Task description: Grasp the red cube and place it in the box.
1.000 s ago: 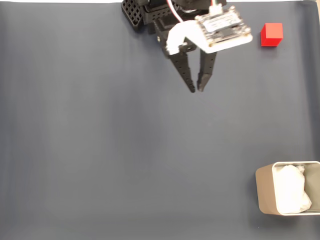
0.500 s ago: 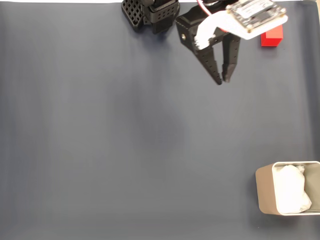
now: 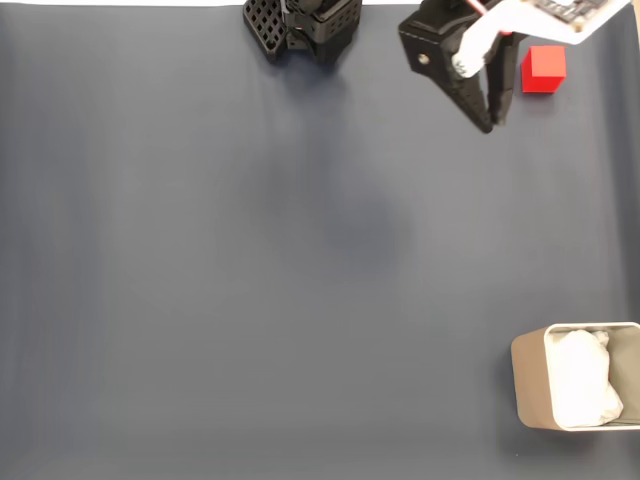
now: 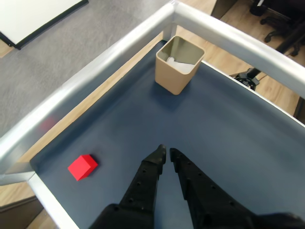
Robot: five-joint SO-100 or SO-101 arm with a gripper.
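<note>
1. The claw [image 3: 494,124] hangs above the dark bench [image 3: 250,300] with its two black fingers drawn nearly together — only a thin slit shows between the tips in the wrist view [image 4: 167,152] — and it grips nothing.
2. Just beside it, to the right in the fixed view, sits the red cube [image 3: 544,69], flat on the mat near the far edge; in the wrist view the cube [image 4: 82,166] lies left of the fingertips, apart from them.
3. Judged from this, the claw is lining up for the approach — the fingers would need to spread before they can straddle the cube.
4. The box [image 3: 576,389] stands well apart at the opposite corner, upright and open, white padding inside, ready to receive the cube; the wrist view shows the box [image 4: 178,64] tucked against the metal rail [image 4: 95,71].
</note>
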